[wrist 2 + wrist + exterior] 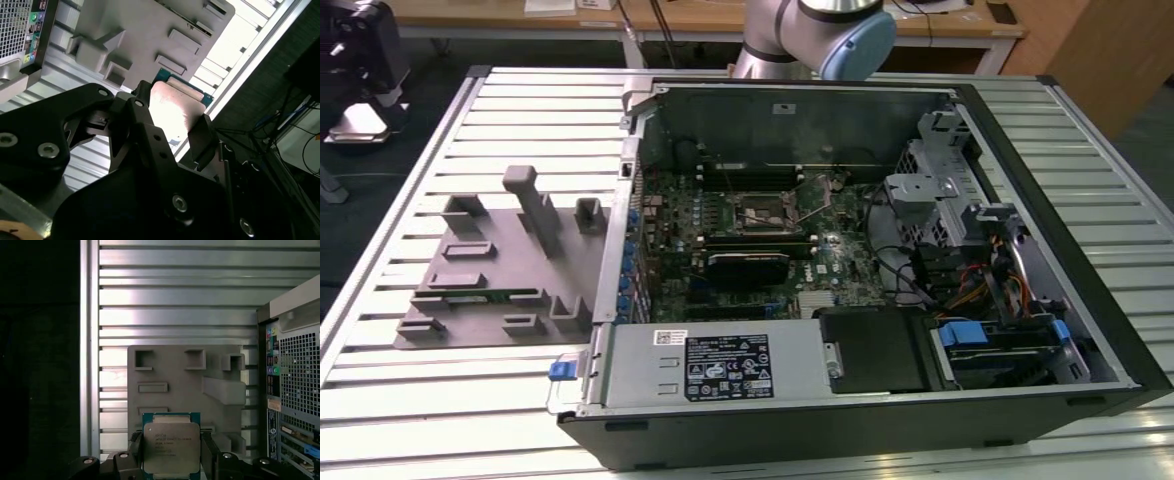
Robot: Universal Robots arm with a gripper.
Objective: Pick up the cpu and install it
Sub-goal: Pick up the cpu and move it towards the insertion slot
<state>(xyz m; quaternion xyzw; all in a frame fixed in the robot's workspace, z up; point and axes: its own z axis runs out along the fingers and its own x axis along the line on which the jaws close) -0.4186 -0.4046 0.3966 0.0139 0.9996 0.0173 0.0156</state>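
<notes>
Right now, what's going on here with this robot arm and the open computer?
The robot arm's hand is shut on the cpu, gripping it by two opposite edges and holding it in the air above the grey parts tray on the slatted table. The open computer case lies beside the tray, and the cpu has not reached the motherboard socket.

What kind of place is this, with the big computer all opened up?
Probably a robotics lab or workshop. A robot arm rises beside an open computer case on a slatted metal table, its gripper holds the cpu, and wooden desks sit behind.
</notes>
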